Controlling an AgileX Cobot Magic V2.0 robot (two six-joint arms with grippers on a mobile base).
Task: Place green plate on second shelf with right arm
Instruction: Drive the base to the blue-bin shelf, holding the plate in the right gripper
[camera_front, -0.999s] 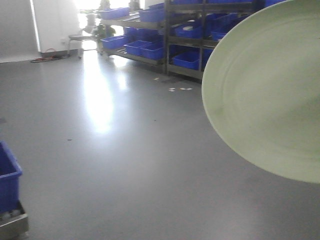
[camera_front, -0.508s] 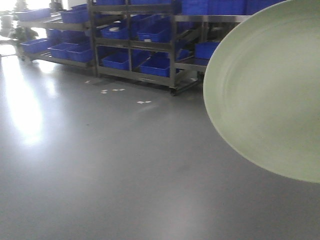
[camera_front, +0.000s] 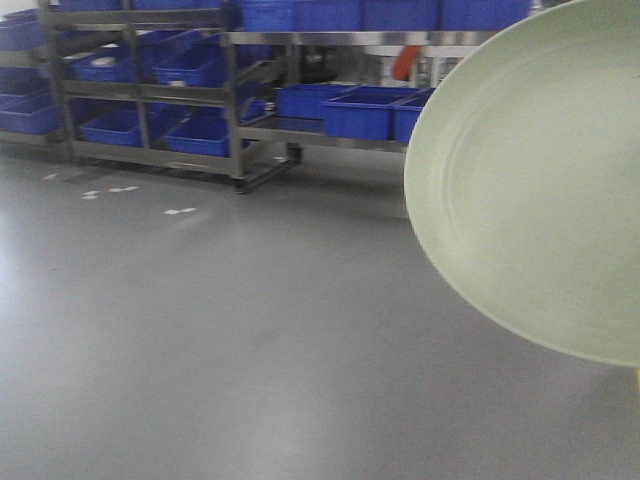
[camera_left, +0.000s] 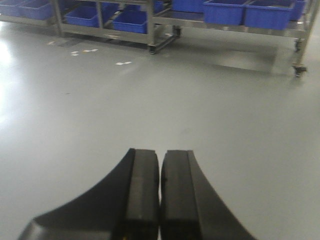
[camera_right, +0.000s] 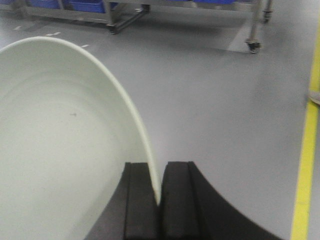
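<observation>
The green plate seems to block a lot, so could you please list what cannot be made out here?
Green plate: its right side is cut off by the front view's edge; the right wrist view loses its left and bottom.
Shelf rack: its right end is hidden behind the plate.
Blue bins: contents too blurred to tell.
Right gripper: absent from the front view.

Storage or warehouse-type space is indicated. Steel shelving racks (camera_front: 232, 110) on casters (camera_right: 252, 46) are loaded with blue plastic bins (camera_front: 365, 110). The smooth grey floor (camera_front: 250, 350) is marked with a yellow line (camera_right: 304, 150) and white tape bits (camera_front: 180, 211).
</observation>
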